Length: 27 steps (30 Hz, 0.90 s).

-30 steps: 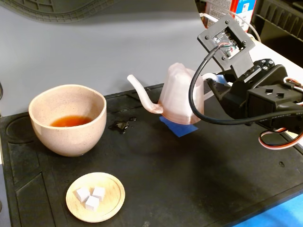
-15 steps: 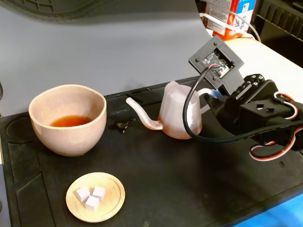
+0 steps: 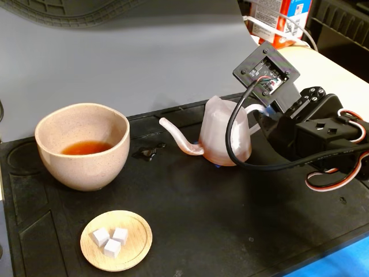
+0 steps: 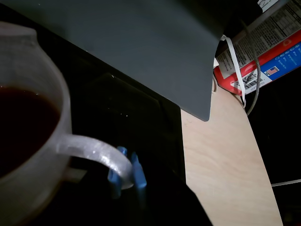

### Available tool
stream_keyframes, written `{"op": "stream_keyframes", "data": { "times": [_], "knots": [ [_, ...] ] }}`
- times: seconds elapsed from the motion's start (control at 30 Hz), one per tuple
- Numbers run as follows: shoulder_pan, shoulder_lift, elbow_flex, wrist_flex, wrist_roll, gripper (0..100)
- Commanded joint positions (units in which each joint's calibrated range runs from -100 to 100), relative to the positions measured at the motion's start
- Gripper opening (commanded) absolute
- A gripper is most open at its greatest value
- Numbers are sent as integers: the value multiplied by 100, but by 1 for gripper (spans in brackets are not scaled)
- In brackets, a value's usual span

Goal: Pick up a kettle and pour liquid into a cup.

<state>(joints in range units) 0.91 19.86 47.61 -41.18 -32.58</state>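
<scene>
Your gripper (image 4: 126, 170) sat at the kettle's (image 3: 222, 135) loop handle (image 4: 101, 155), its blue fingertips (image 4: 138, 172) either side of the loop; whether they pinched it, you could not tell. The kettle stood upright on the black mat (image 3: 242, 231), spout pointing left in the fixed view toward the cup (image 3: 83, 147), well apart, which held tea-coloured liquid (image 3: 86, 148). A wooden dish (image 3: 116, 239) of white cubes lay nearer.

Hand (image 3: 260, 118) right of kettle (image 3: 222, 135); kettle's body cut off in wrist view.
</scene>
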Motion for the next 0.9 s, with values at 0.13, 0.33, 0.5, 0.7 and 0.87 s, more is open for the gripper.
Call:
{"op": "stream_keyframes", "data": {
  "times": [0.13, 0.33, 0.5, 0.7, 0.87],
  "knots": [
    [4, 326, -188, -538, 18, 1],
    [-18, 326, -197, -564, 18, 1],
    [-18, 326, -197, -564, 54, 3],
    [-26, 326, -188, -504, 28, 14],
    [-163, 343, -179, -495, 23, 14]
  ]
}}
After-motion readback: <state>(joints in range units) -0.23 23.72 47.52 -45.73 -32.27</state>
